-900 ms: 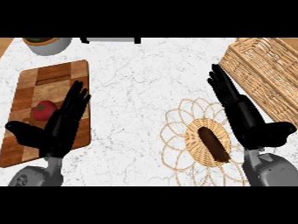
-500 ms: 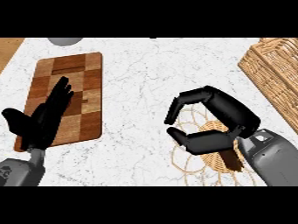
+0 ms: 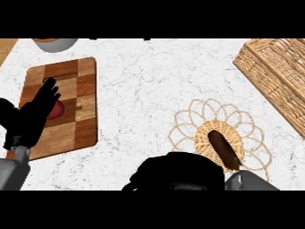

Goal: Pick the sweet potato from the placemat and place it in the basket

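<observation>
The potato [image 3: 223,148] lies on the mat [image 3: 184,121], and no hand is holding it.

The long brown potato rests on the middle of the round woven mat, tilted a bit, its lower end close to the grey right arm. The right hand [image 3: 175,172] is a dark lump at the bottom edge, just left of the mat, turned so that I cannot tell if its fingers are curled or straight. The left hand [image 3: 29,117] is flat and wide open, fingers up, over the wooden board [image 3: 82,98] at the left. A small red thing [image 3: 56,110] peeks out from under its fingers on the board. The basket [image 3: 283,74] sits at the right, well apart from the potato. A grey bowl [image 3: 56,44] shows at the top edge.
</observation>
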